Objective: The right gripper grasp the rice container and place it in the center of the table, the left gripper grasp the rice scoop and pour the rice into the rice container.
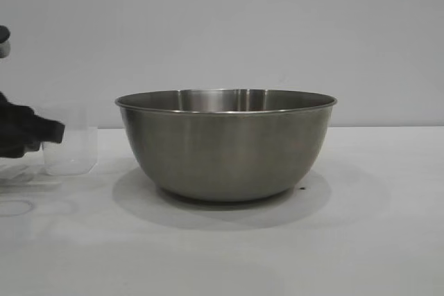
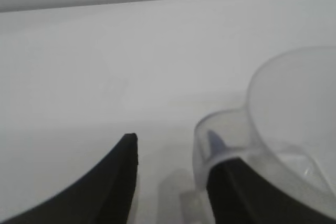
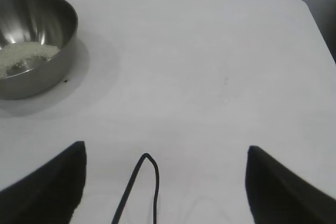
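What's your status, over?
Left gripper open at the rice scoop's handle, scoop upright on the table. Right gripper open, empty, parked clear. Rice in steel bowl. Nothing blocking.

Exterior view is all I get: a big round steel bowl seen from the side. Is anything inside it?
Observer: Yes. The right wrist view looks down into the large round brushed-steel bowl: a small heap of white rice grains lies on its bottom.
Operator: Is that black claw holding the little clear plastic cup?
Observer: The left wrist view shows that left gripper with its jaws apart. One finger sits at the cup's loop handle and the other stands clear of it.
Operator: Is there a second claw?
Observer: Yes, the right gripper, open wide above the white table, holding nothing.
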### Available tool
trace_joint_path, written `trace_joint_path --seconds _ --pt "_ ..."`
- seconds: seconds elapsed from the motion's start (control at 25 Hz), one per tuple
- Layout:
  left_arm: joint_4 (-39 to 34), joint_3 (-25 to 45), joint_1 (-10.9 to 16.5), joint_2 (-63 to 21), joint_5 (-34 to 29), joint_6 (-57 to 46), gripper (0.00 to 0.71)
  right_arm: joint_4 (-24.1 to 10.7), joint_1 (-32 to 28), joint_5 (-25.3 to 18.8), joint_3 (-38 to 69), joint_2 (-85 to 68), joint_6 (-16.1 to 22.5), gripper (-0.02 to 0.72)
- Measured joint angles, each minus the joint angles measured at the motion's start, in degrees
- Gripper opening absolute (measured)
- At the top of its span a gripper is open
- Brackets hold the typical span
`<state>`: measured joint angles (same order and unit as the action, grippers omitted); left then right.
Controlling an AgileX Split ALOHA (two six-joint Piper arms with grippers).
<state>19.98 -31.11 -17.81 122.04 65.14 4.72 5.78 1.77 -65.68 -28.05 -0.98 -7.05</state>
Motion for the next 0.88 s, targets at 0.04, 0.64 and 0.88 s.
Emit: trace_joint_path --seconds 0.04,0.64,0.88 --pt "0.0 1.1 0.0 -0.5 0.0 0.0 0.274 0.0 0.0 0.0 0.0 0.0 0.0 0.566" --pt "-7.0 16.8 0.0 -24.3 -7.3 0.3 0.296 0.0 0.0 0.0 0.0 0.0 0.0 0.566" --pt "-9.9 17.2 0.0 -37.6 -24.0 0.3 0.296 0.0 0.0 0.0 0.0 0.0 0.0 0.566"
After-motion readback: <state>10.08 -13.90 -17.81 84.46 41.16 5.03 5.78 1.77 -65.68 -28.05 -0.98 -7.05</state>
